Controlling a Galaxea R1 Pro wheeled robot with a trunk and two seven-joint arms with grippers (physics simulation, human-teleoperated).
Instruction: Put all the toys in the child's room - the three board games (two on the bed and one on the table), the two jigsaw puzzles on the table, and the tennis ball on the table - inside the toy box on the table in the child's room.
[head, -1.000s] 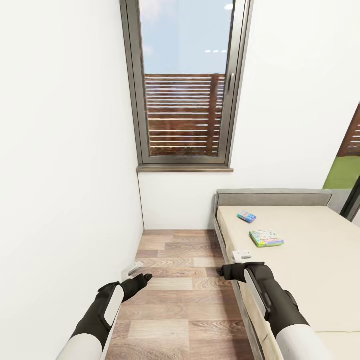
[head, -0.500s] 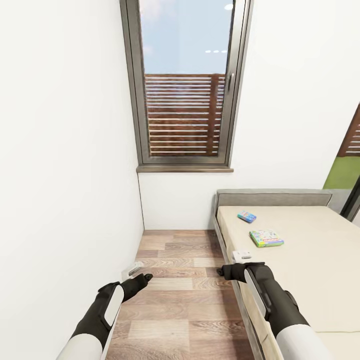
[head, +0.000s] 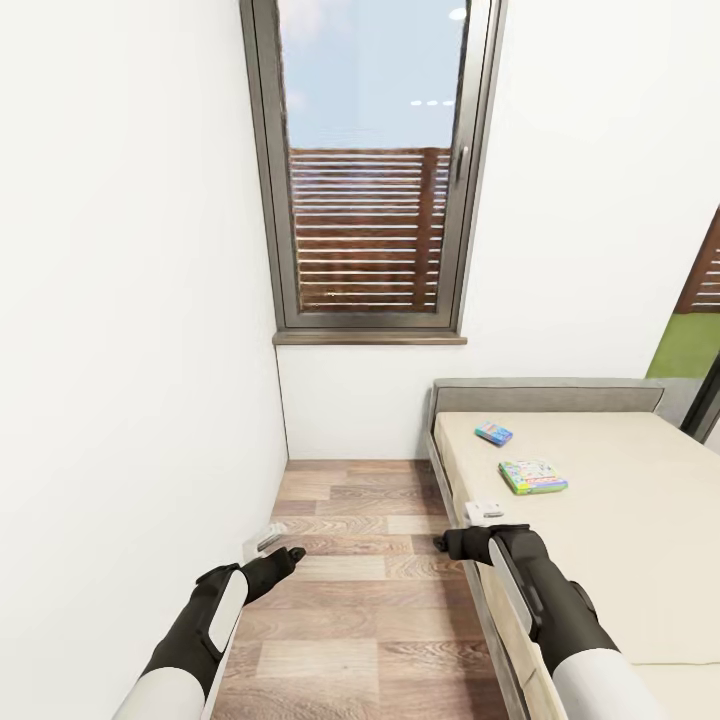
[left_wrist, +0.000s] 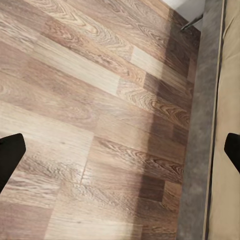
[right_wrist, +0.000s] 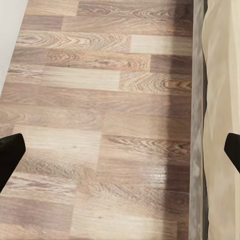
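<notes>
Wood floor (head: 350, 560): lies under both grippers, an open strip running ahead to the window wall.
Change: nothing has shifted over the last second; arms and view sit as before, so no task progress.
Left gripper (head: 290, 553): fingers spread wide, holding nothing.
Right gripper (head: 446, 545): fingers spread wide, empty, just above the bed edge.
Board games: blue one (head: 493, 433) and green-edged one (head: 533, 477) on the bed (head: 600, 560), ahead and right of the right gripper.
Edges: white wall (head: 130, 400) close left of the left gripper; dark bed frame close right.

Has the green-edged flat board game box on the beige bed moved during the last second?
No. The green-edged board game box keeps its place on the beige mattress.
</notes>
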